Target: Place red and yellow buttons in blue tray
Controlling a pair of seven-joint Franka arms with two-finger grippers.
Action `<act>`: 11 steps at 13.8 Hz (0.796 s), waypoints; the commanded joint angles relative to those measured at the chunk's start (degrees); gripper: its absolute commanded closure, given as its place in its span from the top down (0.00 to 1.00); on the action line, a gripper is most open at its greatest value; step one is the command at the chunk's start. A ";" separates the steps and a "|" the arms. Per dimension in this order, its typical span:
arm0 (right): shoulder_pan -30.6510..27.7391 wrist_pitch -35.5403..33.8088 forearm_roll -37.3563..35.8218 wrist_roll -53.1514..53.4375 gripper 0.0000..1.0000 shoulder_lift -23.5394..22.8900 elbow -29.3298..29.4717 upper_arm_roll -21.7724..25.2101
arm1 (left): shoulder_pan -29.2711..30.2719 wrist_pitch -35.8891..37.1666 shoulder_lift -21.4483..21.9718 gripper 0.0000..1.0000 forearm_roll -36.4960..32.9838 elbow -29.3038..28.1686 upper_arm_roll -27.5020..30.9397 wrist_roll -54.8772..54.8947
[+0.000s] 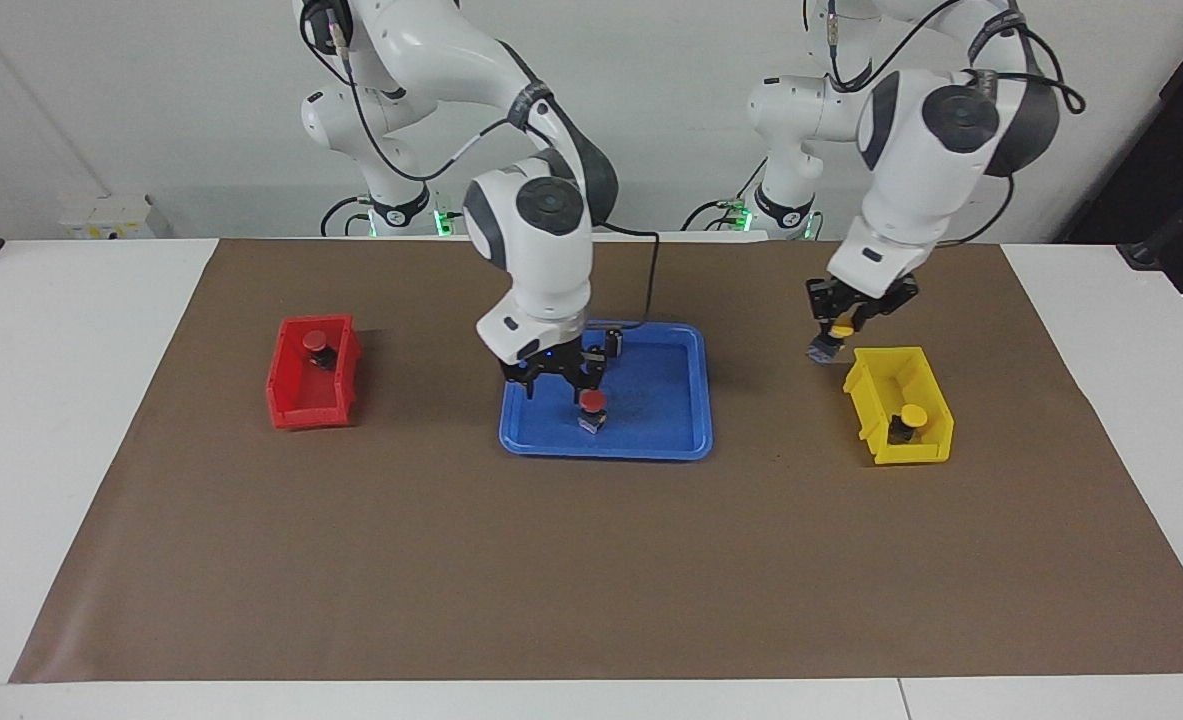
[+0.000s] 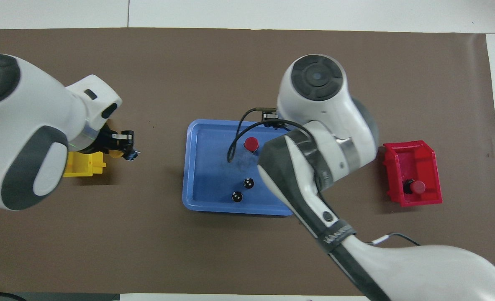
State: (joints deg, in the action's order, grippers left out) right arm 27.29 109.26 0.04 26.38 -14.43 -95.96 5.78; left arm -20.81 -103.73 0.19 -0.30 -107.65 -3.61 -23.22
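Observation:
The blue tray (image 1: 663,400) lies mid-mat and also shows in the overhead view (image 2: 207,167). One red button (image 1: 591,407) stands in it (image 2: 251,144). My right gripper (image 1: 559,384) hangs open high above the tray; in the overhead view its own arm hides it. My left gripper (image 1: 835,334) is shut on a tilted yellow button (image 1: 840,329), held above the mat beside the yellow bin (image 1: 901,405); it also shows in the overhead view (image 2: 124,151). A second yellow button (image 1: 911,420) sits in the yellow bin. A second red button (image 1: 319,345) sits in the red bin (image 1: 311,385).
Two capless dark cylinders (image 2: 248,182) (image 2: 237,196) stand in the tray's part nearer to the robots. The red bin (image 2: 414,175) is toward the right arm's end of the brown mat, the yellow bin (image 2: 82,165) toward the left arm's end.

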 commanded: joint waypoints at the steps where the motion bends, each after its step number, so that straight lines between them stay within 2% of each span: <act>1: -8.72 1.92 0.49 -12.54 0.69 16.15 -18.95 -0.95 | -8.60 -6.46 -2.89 0.01 1.27 -1.34 0.89 -12.33; 3: -14.95 2.62 0.49 -21.58 0.69 22.23 -26.96 -0.95 | -12.83 -11.56 -7.37 0.01 1.27 -1.08 0.89 -18.24; 4: -18.47 3.58 0.49 -26.77 0.69 23.47 -29.35 -0.95 | -13.55 -12.98 -8.87 0.01 1.27 -0.55 0.97 -19.05; 6: -24.28 7.70 0.49 -34.61 0.69 25.41 -34.36 -0.95 | -13.82 -13.34 -12.04 0.01 1.27 2.69 0.98 -19.15; 9: -27.90 10.01 0.49 -38.50 0.69 26.48 -38.33 -0.95 | -13.65 -12.82 -16.52 0.01 1.18 8.13 1.15 -19.06; 11: -29.40 12.28 0.49 -42.62 0.69 26.48 -40.35 -0.86 | -13.64 -12.99 -18.11 0.01 1.09 9.38 1.15 -19.15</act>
State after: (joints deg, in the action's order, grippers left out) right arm -0.41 118.79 0.11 -12.92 10.37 -133.17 5.77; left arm -34.15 -117.55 -15.37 0.11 -101.39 -2.88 -42.34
